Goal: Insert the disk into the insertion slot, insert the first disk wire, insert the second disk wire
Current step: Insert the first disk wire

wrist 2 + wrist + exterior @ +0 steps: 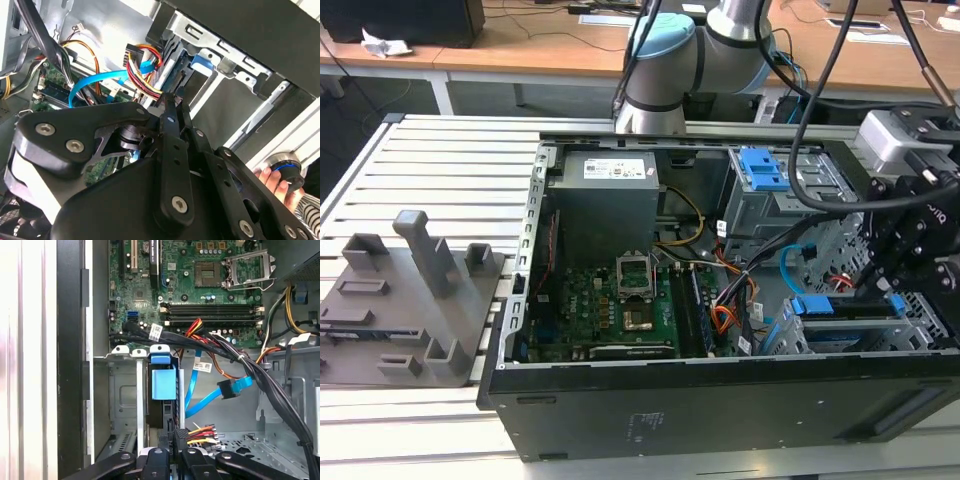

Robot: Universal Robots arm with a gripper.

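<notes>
From where I stand, the arm [665, 80] is all rounded silver-grey joints, one of them closed off with a pale blue cap [658, 40]. Thick black cables [817, 85] loop along it toward the wrist, where a light grey box-shaped module [900, 140] sits above the matt black gripper [880, 285], which carries a bit of small white lettering on its side. The second wrist view shows that gripper [170, 100] up close, made of flat black plates with rounded corners and narrow black bars, pinned with silver round-headed screws [45, 129]. The first wrist view shows the same black links of the gripper [172, 440], each with a silver screw at its pivot.
</notes>
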